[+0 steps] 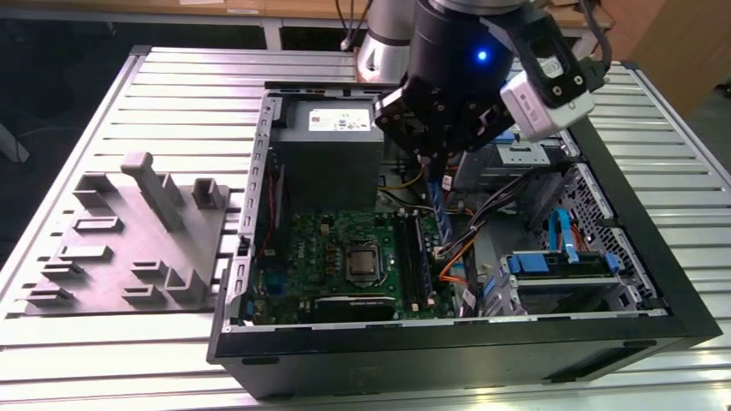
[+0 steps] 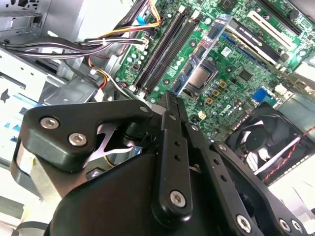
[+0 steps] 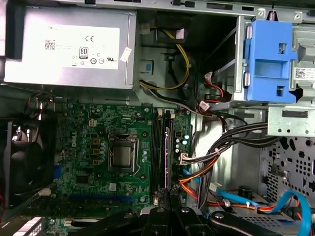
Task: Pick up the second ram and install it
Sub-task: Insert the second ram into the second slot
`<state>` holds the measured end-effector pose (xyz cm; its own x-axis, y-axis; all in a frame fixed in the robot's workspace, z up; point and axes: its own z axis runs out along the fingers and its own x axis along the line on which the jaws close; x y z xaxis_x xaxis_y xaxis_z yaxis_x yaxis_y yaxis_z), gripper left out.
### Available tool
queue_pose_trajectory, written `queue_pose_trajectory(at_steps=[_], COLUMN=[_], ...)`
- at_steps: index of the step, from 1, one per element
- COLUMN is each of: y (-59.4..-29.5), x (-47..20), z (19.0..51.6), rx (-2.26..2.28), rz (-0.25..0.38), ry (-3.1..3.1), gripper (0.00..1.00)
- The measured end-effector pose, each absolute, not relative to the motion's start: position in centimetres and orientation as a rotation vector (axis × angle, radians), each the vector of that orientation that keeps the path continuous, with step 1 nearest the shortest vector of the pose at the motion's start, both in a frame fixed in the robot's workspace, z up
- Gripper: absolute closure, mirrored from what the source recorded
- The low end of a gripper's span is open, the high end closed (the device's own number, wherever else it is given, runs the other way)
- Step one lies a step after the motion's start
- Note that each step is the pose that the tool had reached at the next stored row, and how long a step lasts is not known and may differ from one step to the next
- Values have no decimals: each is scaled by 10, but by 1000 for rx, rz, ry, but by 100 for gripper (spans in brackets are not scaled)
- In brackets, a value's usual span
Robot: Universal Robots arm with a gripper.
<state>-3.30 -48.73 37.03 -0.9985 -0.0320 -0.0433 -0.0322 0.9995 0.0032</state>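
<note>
We work over a slatted table that carries the open computer case. Its green board faces up, with the long black memory slots beside the processor and loose cables just beside them. Our gripper hangs above the case, pinched narrow on the top edge of the second ram, which hangs upright over the slots and apart from them. To seat it well, we judge the stick must stay square along one slot, clear of the cables, and be pressed evenly at both ends.
</note>
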Motion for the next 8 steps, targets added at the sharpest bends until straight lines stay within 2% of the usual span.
queue_pose_trajectory(at_steps=[8], y=[-487], x=[-33], z=[356], rx=[-60], rz=[6], ry=[3098], gripper=[89])
